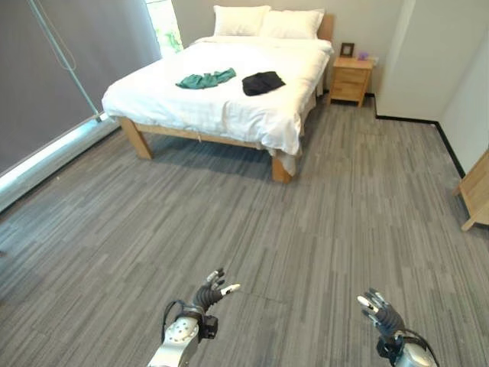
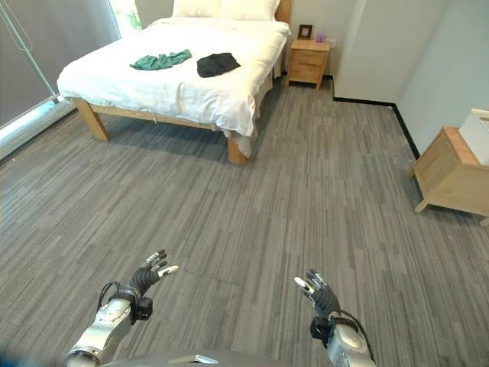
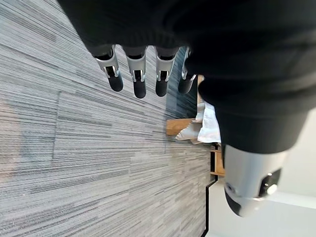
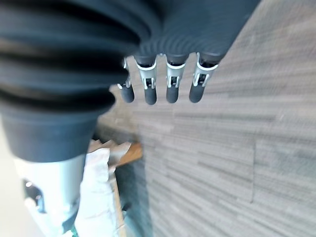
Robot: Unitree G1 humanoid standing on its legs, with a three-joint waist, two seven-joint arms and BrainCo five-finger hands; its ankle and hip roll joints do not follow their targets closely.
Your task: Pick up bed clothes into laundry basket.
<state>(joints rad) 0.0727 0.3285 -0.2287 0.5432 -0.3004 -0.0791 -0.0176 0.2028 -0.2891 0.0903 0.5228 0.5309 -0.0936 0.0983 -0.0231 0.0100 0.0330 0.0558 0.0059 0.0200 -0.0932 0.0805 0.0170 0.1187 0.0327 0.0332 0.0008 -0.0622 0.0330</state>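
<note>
- My left hand [image 1: 208,292] hangs low over the grey wood-grain plank floor [image 1: 306,229], its silver dark-tipped fingers [image 3: 139,74] straight and slightly spread, holding nothing.
- My right hand [image 2: 318,292] hovers over the floor on the other side, fingers [image 4: 172,81] likewise straight in a loose row, empty too.
- I judge both hands are held ready in front of me because the clothes lie well apart from me, so walking closer comes first.
- The crumpled teal-green cloth garment [image 1: 206,79] lies flat on the smooth white bedsheet of the wooden-framed bed [image 1: 229,107], and the bunched black cloth garment [image 1: 262,82] lies just beside it.
- Both look soft and limp, likely to sag when pinched.
- A small light-wood nightstand [image 1: 351,79] stands beside the bed's head, and two white pillows [image 1: 267,21] lie there.
</note>
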